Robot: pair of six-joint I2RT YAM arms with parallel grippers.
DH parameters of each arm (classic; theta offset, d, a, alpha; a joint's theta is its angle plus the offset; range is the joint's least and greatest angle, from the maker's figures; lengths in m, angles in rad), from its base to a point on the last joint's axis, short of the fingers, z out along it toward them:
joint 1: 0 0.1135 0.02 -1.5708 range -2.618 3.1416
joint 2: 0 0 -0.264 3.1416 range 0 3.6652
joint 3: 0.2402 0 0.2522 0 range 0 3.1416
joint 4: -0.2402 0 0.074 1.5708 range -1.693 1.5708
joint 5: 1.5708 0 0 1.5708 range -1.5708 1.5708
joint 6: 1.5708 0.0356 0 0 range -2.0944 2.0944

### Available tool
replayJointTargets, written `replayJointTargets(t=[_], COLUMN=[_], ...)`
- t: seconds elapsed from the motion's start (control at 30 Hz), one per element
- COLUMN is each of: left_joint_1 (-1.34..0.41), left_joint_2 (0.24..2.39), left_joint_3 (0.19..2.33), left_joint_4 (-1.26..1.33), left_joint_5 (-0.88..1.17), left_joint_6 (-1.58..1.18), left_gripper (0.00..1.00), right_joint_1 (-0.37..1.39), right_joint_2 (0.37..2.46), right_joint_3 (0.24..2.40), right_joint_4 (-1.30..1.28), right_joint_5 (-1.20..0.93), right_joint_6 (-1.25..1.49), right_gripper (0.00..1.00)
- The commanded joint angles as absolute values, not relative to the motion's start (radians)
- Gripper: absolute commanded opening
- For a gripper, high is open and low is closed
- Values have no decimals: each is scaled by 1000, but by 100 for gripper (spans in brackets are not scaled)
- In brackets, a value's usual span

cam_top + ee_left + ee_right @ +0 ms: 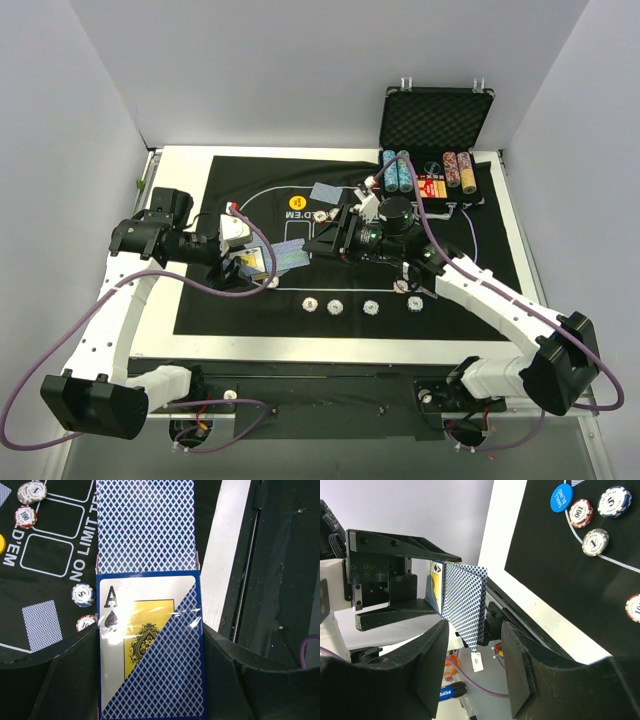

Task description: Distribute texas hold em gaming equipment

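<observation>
My left gripper (150, 635) is shut on a blue card box (160, 680) with an ace of spades printed on it. A blue-backed card (147, 525) sticks half out of its top. In the top view the box (255, 263) and card (291, 250) hang over the black mat's left part. My right gripper (474, 630) is open, its jaws on either side of that card's (465, 600) lower corner, not touching it. It sits right of the card in the top view (325, 243). Another card (327, 191) lies face down on the mat.
Several chips (372, 306) lie in a row on the black mat (470, 290), more near a blue button (562, 497) and a yellow button (296, 201). The open black case (437, 120) stands at the back right with chip stacks (395, 170) in front.
</observation>
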State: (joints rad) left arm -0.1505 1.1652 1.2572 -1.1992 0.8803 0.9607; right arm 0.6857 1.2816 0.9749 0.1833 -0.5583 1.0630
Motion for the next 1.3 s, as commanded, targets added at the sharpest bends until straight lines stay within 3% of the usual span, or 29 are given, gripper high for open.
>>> replayJointTargets(t=[0.0, 0.63, 1.27], left_joint_1=[-146, -146, -147], left_joint_2=[1138, 1132, 1131], left_joint_3=[1267, 1256, 1259], left_joint_4=[-1154, -1154, -1157], left_joint_5=[942, 936, 937], left_joint_6=[959, 962, 959], left_gripper=[12, 12, 12], right_joint_1=[704, 716, 701], right_joint_2=[1247, 1235, 1223], right_joint_3=[977, 959, 940], right_joint_4=[241, 334, 281], right_joint_5=[-575, -586, -568], right_joint_6=[1077, 1155, 1101], right_gripper=[42, 35, 35])
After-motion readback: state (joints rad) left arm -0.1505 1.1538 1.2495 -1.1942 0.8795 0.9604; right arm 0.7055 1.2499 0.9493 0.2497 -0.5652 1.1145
